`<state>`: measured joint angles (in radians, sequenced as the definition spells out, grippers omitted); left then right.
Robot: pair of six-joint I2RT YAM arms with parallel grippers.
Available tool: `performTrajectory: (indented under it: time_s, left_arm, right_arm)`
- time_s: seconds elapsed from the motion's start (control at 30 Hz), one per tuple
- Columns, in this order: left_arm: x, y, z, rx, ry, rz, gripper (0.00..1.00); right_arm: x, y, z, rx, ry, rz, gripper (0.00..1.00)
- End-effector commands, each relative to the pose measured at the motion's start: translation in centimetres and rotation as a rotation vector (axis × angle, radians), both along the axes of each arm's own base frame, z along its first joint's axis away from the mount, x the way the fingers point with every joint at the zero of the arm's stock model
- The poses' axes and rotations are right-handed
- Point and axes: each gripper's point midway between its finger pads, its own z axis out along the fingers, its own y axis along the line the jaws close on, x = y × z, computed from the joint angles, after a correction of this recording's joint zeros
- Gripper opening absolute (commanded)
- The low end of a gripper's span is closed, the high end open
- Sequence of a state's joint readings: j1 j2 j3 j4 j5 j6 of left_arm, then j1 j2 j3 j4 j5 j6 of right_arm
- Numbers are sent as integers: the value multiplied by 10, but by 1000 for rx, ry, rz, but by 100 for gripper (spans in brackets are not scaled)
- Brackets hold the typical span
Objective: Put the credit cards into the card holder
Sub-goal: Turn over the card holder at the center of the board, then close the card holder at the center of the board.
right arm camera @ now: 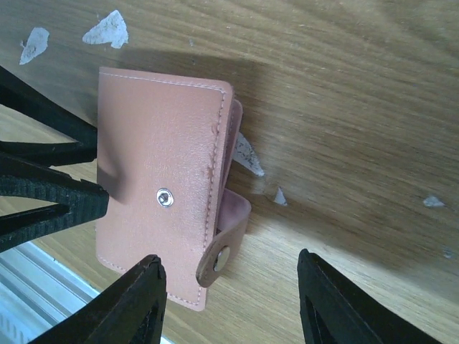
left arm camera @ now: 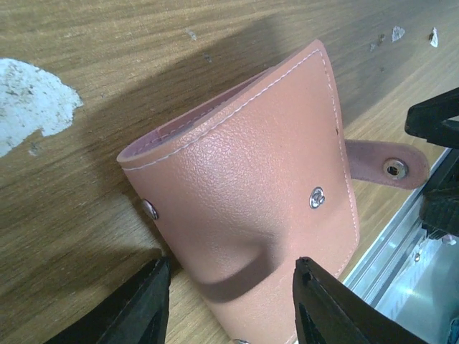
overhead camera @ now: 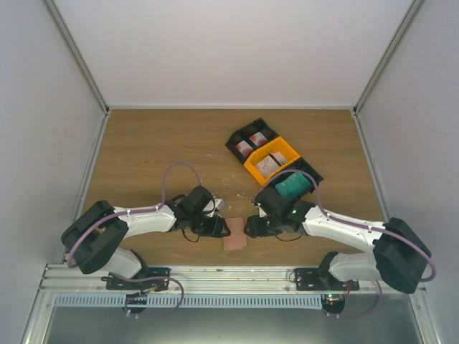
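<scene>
The salmon-pink card holder (overhead camera: 234, 234) lies folded near the table's front edge, between my two grippers. Its snap strap (right arm camera: 226, 247) hangs loose and curled, unfastened. In the left wrist view the card holder (left arm camera: 265, 179) fills the middle. My left gripper (left arm camera: 231, 297) stands open over its near end, gripping nothing. My right gripper (right arm camera: 229, 301) is open too, with the strap tab between its fingers and untouched. Teal credit cards (overhead camera: 292, 188) sit in a black bin. White and red credit cards (overhead camera: 269, 165) lie in the orange bin.
A row of bins runs diagonally at the back right: a black bin (overhead camera: 251, 140), an orange bin (overhead camera: 285, 149) and another black bin (overhead camera: 313, 174). White crumbs (right arm camera: 107, 29) dot the wood. The metal rail (overhead camera: 237, 276) borders the front edge just in front of the card holder.
</scene>
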<state>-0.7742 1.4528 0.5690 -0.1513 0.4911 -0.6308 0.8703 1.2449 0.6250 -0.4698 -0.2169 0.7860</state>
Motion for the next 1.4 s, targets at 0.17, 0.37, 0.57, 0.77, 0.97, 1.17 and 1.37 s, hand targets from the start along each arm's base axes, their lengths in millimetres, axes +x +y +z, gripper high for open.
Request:
performTrajectory:
  time_s: [0.17,0.37,0.57,0.77,0.97,1.17,1.37]
  left_arm:
    - [-5,8,-18,67,20,13,45]
    - [-6,10,-21,78,20,17,43]
    - [-6,9,-21,78,21,16,43]
    - [-8,8,-22,76,28,16,43]
    - [-8,7,-24,75,32,15,43]
    - [-11,6,-25,69,36,14,43]
    - [-12,7,-28,67,43,25,38]
  right_arm:
    - [3,9,-1,-66,-13,16,33]
    - [7,11,4,-55,-26,-1,10]
    - [9,13,7,-48,-35,-8,1]
    - [10,18,16,-13,-45,-4,1]
    - [9,16,15,-20,-40,-7,1]
    - [8,25,13,6,-34,22,1]
    - [11,32,3,-35,-28,62,0]
